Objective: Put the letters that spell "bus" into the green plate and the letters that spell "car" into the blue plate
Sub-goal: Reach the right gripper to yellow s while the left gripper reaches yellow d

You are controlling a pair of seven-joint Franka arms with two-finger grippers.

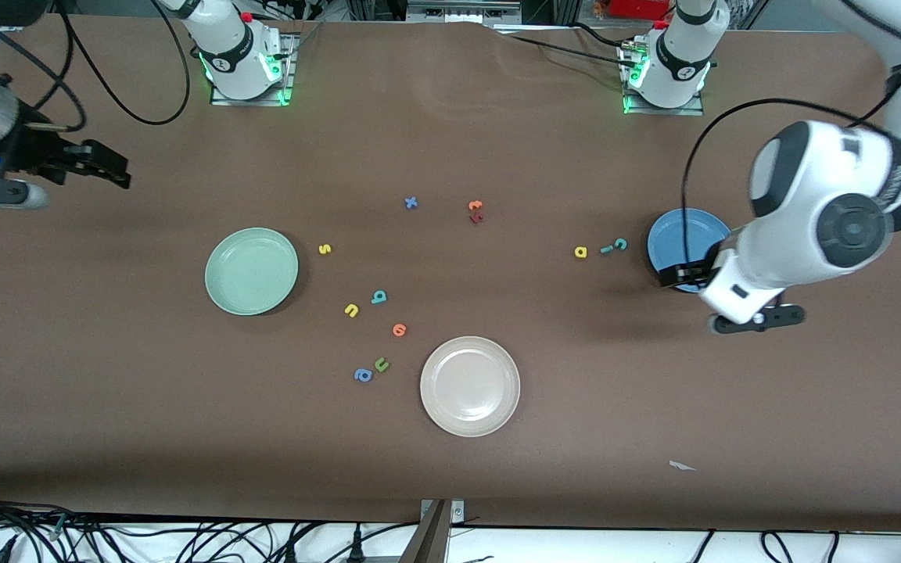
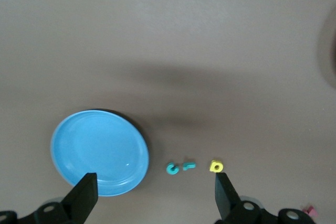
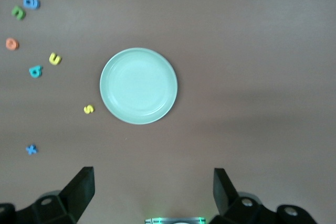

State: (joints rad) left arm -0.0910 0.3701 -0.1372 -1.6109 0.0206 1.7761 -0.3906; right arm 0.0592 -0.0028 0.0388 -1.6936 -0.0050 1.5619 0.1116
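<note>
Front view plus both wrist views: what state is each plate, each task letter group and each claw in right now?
green plate: empty
blue plate: empty
white plate: empty
s, u, b: loose on table, near green plate
c, r, a: in a row on table, beside blue plate
left claw: open, over blue plate's edge, holding nothing
right claw: open, holding nothing
</note>
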